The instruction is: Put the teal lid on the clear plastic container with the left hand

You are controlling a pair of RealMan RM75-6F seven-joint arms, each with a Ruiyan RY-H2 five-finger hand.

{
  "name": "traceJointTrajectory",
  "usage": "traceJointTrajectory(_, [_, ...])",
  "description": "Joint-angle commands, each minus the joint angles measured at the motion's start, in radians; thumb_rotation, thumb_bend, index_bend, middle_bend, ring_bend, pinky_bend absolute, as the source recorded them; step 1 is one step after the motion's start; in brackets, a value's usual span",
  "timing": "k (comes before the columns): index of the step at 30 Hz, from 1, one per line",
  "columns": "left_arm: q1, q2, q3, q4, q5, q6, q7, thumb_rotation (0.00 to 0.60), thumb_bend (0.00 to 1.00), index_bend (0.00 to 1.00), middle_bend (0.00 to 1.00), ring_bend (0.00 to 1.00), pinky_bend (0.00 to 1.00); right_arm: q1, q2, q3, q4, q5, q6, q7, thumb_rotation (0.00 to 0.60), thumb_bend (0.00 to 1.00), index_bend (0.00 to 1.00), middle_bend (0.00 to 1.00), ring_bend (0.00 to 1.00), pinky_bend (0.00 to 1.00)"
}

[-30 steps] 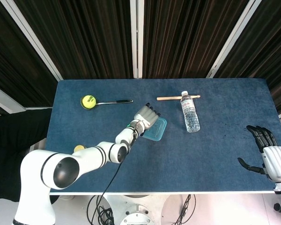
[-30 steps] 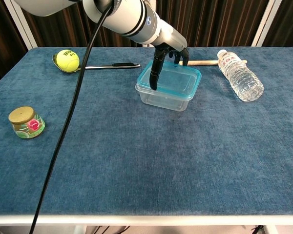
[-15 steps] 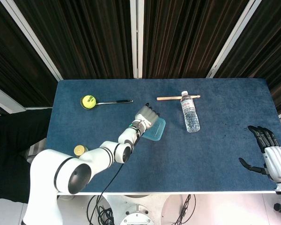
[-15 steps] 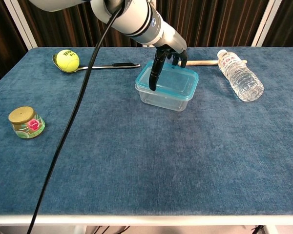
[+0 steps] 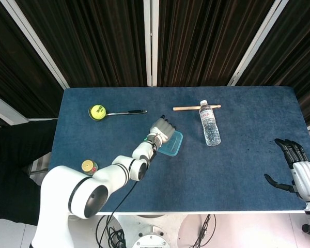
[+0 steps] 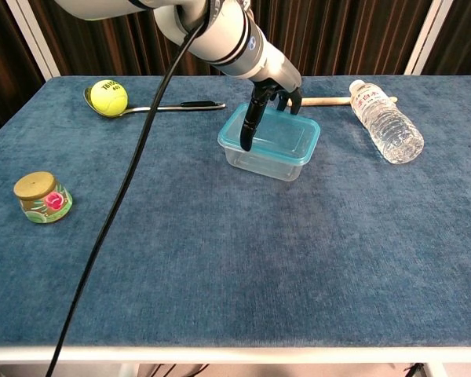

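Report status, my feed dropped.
Left robot hand pressing teal lid onto clear container. Right robot hand open, idle. Nothing blocking.

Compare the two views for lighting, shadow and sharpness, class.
Head view: even overhead light, the black curtains very dark, the pale floor strip along the bottom washed out. Chest view: sharp, with a soft shadow under the clear plastic container and faint glare on the clear plastic water bottle.

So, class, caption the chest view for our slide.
Left hand presses the teal lid onto the clear container.
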Motion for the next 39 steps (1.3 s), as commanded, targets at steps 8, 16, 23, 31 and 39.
traceJointTrajectory(8, [-0.021,0.012,0.027,-0.028,-0.012,0.012,-0.052,0.6,0.05,0.0,0.0,0.0,0.0,-0.006,-0.001,-0.001,0.007,-0.003,0.008,0.009,0.6,0.15,0.0,0.08,0.0,0.0])
traceJointTrajectory(16, [0.035,0.106,-0.046,-0.184,0.101,0.159,-0.133,0.6,0.04,0.0,0.0,0.0,0.0,-0.013,0.001,-0.004,0.014,-0.015,0.022,0.022,0.6,0.15,0.0,0.08,0.0,0.0])
traceJointTrajectory(23, [0.095,0.19,-0.06,-0.384,0.18,0.284,-0.122,0.6,0.01,0.12,0.05,0.0,0.0,-0.01,-0.006,-0.007,0.016,-0.035,0.025,0.024,0.6,0.15,0.0,0.08,0.0,0.0])
traceJointTrajectory(31, [0.134,0.155,-0.073,-0.347,0.138,0.297,-0.076,0.6,0.0,0.12,0.05,0.0,0.0,-0.017,-0.005,-0.012,0.009,-0.044,0.039,0.014,0.6,0.15,0.0,0.08,0.0,0.0])
traceJointTrajectory(39, [0.146,0.129,-0.087,-0.302,0.084,0.249,-0.023,0.6,0.0,0.12,0.05,0.0,0.0,-0.024,-0.004,-0.014,0.007,-0.044,0.047,0.012,0.6,0.15,0.0,0.08,0.0,0.0])
